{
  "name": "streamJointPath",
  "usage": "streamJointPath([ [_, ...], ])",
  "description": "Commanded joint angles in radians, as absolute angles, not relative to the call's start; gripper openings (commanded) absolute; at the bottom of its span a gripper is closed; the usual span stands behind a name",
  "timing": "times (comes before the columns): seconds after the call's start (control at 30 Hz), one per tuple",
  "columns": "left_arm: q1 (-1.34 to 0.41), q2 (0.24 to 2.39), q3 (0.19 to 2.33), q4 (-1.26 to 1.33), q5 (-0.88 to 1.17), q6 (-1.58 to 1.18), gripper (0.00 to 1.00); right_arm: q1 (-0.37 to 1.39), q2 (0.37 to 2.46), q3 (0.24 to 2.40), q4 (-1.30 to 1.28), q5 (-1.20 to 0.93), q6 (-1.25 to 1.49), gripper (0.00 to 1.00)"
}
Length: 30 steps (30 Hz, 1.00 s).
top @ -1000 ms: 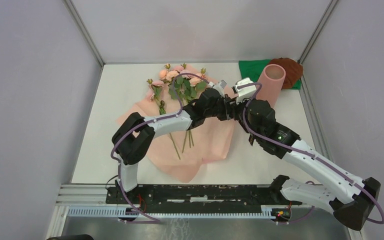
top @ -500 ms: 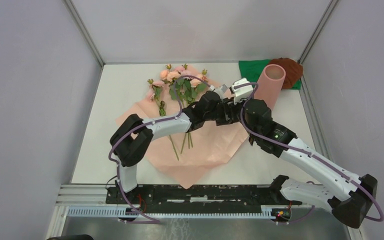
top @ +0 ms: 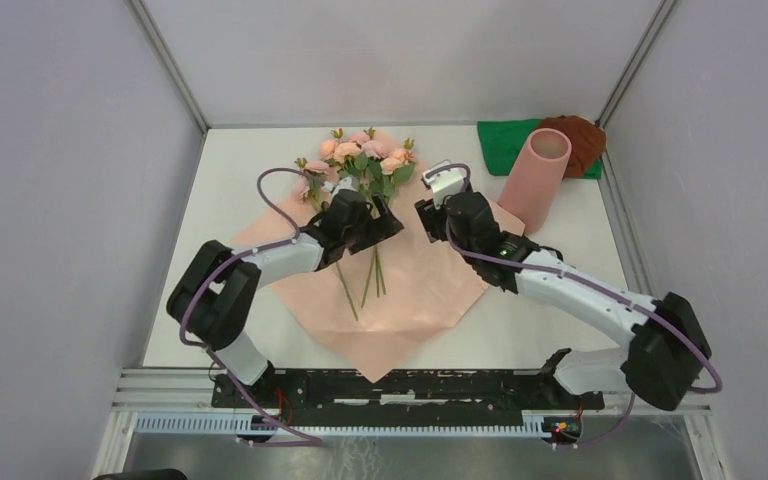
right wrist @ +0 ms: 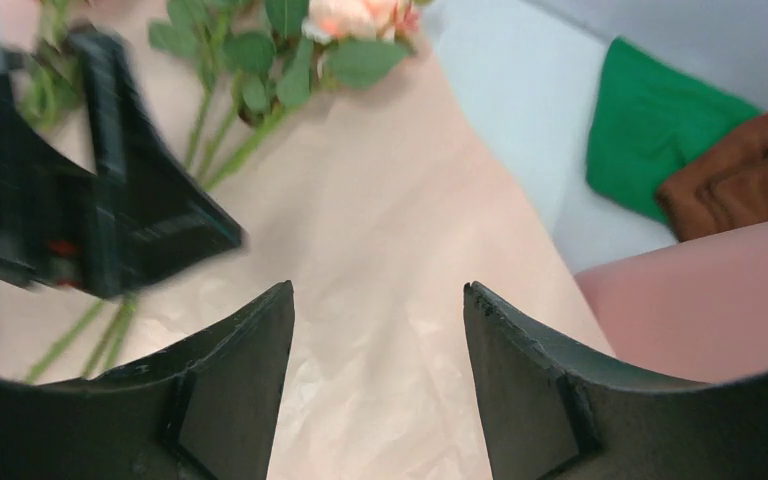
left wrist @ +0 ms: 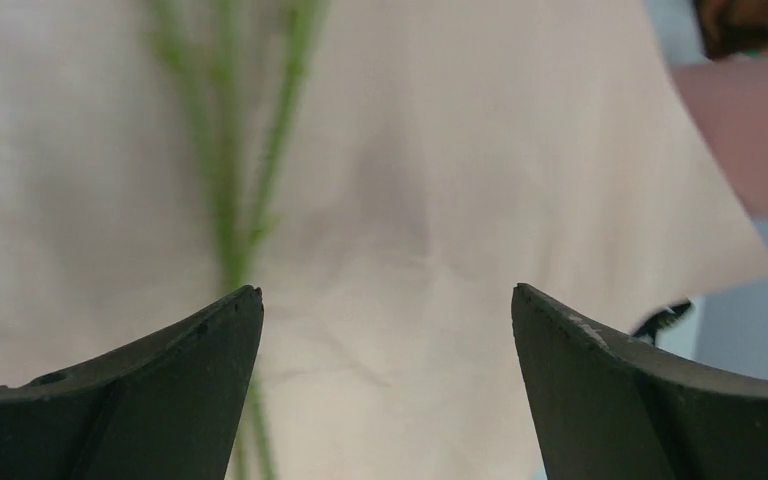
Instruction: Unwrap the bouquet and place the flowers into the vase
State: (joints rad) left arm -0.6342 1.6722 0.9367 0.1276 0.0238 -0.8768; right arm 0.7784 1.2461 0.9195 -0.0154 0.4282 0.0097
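Your left gripper (top: 374, 226), jaws spread and empty, sits over the flowers (top: 365, 160), stems (top: 371, 285) running toward you; right gripper (top: 426, 213), likewise spread, waits beside them.

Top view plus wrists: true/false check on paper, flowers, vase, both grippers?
1. The wrapping paper lies spread open. True.
2. The flowers stand in the vase. False: they lie on the paper, and the vase mouth shows nothing inside.
3. The left gripper is open and holds nothing. True.
4. The right gripper is shut on a stem. False: it is open over bare paper.
5. A green cloth lies next to the vase. True.
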Motion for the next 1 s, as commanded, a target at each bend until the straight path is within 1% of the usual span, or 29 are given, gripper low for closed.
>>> streamJointPath([
  [0.0,-0.582,1.525,0.844,0.137,-0.172,-0.864,0.98,0.769,1.369,0.925,0.021,0.399,0.034,0.68],
  [0.13,-0.561,1.425,0.783,0.119,-0.254,-0.861,0.98,0.768,1.454,0.954,0.041,0.382,0.037,0.68],
  [0.27,-0.537,1.343,0.758,0.090,-0.332,-0.853,0.98,0.767,1.575,1.027,0.018,0.351,0.035,0.68],
  [0.33,-0.522,1.314,0.753,0.062,-0.358,-0.851,0.98,0.767,1.624,1.067,0.018,0.301,0.045,0.67],
  [0.43,-0.501,1.302,0.774,-0.035,-0.430,-0.852,0.97,0.767,1.706,1.151,0.005,0.217,0.066,0.61],
  [0.53,-0.472,1.295,0.787,-0.135,-0.497,-0.887,1.00,0.760,1.783,1.232,0.023,0.098,0.110,0.60],
  [0.6,-0.453,1.287,0.781,-0.156,-0.493,-0.897,1.00,0.760,1.832,1.271,0.032,0.054,0.142,0.60],
  [0.73,-0.443,1.275,0.763,-0.155,-0.467,-0.914,1.00,0.759,1.937,1.367,0.003,0.032,0.175,0.59],
  [0.97,-0.442,1.289,0.757,-0.126,-0.416,-0.916,1.00,0.760,1.989,1.388,0.018,0.023,0.198,0.60],
])
